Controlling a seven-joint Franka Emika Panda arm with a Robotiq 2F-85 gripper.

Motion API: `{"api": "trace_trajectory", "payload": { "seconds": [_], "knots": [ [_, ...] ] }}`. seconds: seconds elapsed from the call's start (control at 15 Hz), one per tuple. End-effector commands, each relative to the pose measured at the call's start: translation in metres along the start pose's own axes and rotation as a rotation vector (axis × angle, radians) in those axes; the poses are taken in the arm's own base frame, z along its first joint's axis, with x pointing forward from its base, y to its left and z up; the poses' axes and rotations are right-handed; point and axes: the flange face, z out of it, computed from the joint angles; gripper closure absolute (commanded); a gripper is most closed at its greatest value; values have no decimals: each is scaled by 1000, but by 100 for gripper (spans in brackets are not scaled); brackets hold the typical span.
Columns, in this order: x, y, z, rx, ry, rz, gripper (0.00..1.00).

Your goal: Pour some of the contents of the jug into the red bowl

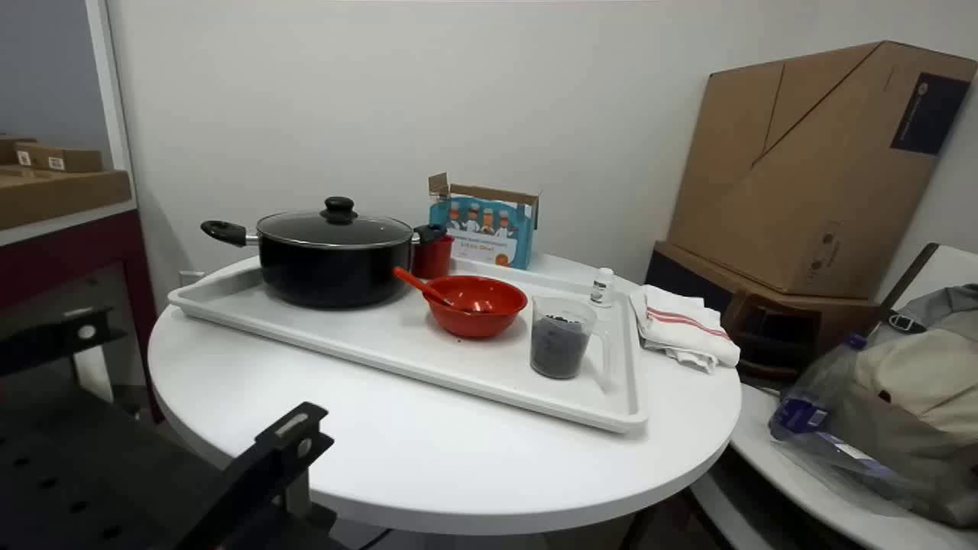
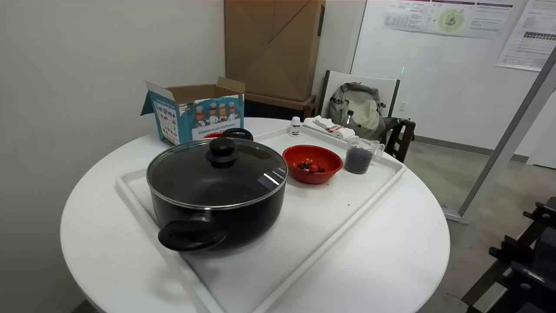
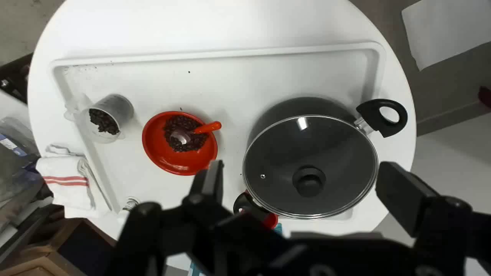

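Note:
The jug is a clear plastic jug with a side handle, filled partway with dark beans. It stands upright on the tray in both exterior views (image 1: 560, 344) (image 2: 359, 157) and in the wrist view (image 3: 117, 109). The red bowl sits beside it in both exterior views (image 1: 477, 317) (image 2: 312, 174) and in the wrist view (image 3: 165, 153). It holds some dark beans and a spoon with a red-orange handle (image 3: 207, 127). My gripper (image 3: 300, 165) is open and empty, high above the tray, with the black pot seen between its fingers. The gripper is out of both exterior views.
A large black lidded pot (image 1: 336, 267) stands on the white tray (image 1: 382, 370) near the bowl. A red cup (image 1: 434, 258), a teal box (image 1: 489, 229), a small white bottle (image 1: 602, 288) and a folded towel (image 1: 684, 325) are at the back and side of the round table (image 1: 458, 466).

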Motion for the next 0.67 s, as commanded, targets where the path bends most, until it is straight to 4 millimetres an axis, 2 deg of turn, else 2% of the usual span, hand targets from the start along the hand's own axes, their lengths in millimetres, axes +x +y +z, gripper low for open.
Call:
{"api": "trace_trajectory", "payload": {
  "seconds": [0.0, 0.13, 0.33, 0.6],
  "knots": [
    [0, 0, -1, 0, -1, 0, 0],
    [4, 6, 6, 9, -35, -19, 0],
    [16, 27, 30, 22, -111, -36, 0],
    [34, 73, 72, 98, -208, -102, 0]
  ]
}}
